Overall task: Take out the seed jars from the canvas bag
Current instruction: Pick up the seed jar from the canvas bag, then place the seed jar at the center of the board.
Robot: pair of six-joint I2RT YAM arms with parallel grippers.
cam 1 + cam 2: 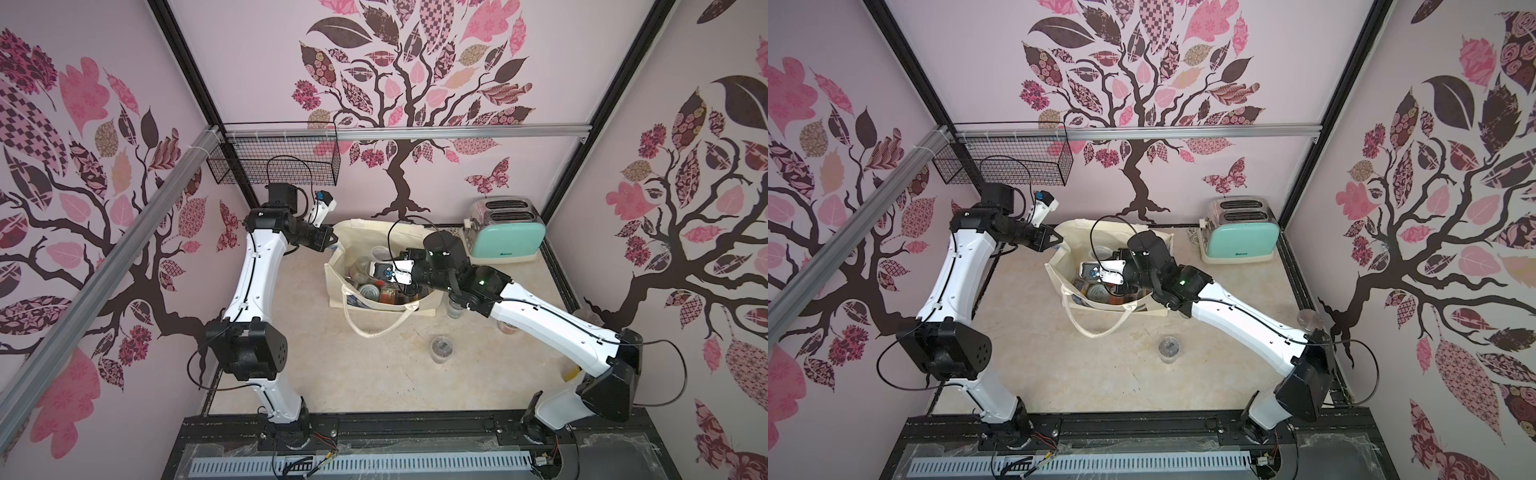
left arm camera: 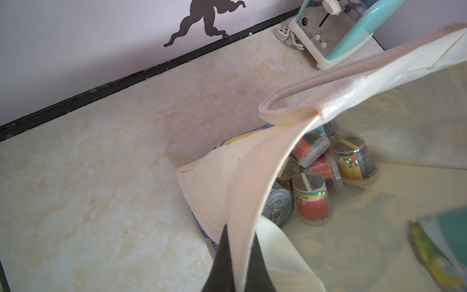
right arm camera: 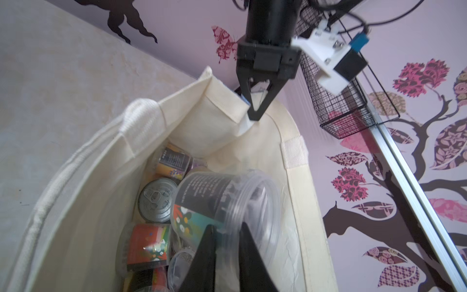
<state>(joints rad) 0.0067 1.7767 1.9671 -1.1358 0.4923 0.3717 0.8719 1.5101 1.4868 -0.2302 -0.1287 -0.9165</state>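
Roughly, you are early in the job: a few jars are out and most are left to lift.

1. Canvas bag [image 1: 353,232]. Stands open on the table [image 1: 353,374]. Your left end effector [image 3: 255,111] is clenched on a corner of its rim, holding the mouth wide.

2. Jar in hand [image 3: 219,194]. Clear, with a dark label and bright print, tipped on its side. Your right end effector [image 3: 226,227] is grasping it near the lid end. It sits above the pile and, by my reading, is not yet clear of the bag.

3. In the bag, below the right end effector: a red-label jar [image 3: 146,242], a yellow-and-dark jar [image 3: 174,164] and several more, partly hidden, so no firm count. Also a ring-pull tin [image 3: 158,199], which is not a jar.

4. Out on the table, at least three jars:
   - one [image 1: 441,348] well apart from the right end effector, towards the robot's base;
   - one [image 1: 455,308] just beside the bag, under the right arm;
   - one [image 1: 1308,319] far off by the wall.
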